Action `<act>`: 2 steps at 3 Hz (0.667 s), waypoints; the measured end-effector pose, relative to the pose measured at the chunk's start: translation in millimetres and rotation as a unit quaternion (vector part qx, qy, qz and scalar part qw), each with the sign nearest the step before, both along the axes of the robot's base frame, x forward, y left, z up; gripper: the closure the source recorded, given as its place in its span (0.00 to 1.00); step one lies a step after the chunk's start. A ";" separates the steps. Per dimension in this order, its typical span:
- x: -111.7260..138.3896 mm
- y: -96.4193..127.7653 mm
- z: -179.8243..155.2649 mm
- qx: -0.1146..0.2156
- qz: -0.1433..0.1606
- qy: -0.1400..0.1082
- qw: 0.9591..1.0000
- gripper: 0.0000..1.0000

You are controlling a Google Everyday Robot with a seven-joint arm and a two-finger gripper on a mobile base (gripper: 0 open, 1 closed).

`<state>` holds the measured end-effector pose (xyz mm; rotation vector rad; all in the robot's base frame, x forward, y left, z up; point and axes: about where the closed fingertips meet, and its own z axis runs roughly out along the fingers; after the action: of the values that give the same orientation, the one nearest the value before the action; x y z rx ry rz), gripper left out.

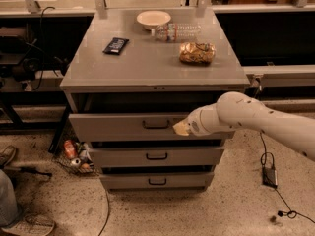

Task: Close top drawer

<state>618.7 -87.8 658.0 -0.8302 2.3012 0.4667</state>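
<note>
The top drawer (113, 127) is a wide grey metal drawer with a flat front and a small dark bail handle (156, 125) at its centre. It stands pulled out a little from the grey cabinet (152, 68), with a dark gap above its front. My gripper (180, 128) is at the end of a white arm coming in from the right. Its tip touches the drawer front just right of the handle.
On the cabinet top lie a white bowl (153, 19), a clear plastic bottle (177, 32), a snack bag (197, 52) and a dark bar (116, 45). Two lower drawers (156, 157) sit below. Cans (74, 154) and cables lie on the floor; a shoe (29, 224) shows at the lower left.
</note>
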 end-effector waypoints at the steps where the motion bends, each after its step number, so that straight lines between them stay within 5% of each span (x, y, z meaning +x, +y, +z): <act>1: 9.8 -14.0 -7.6 -0.009 -0.008 -0.002 1.000 1.00; 2: 9.7 -14.1 -7.6 -0.009 -0.008 -0.002 1.000 1.00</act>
<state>628.4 -101.9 650.4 -0.8194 2.3104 0.4386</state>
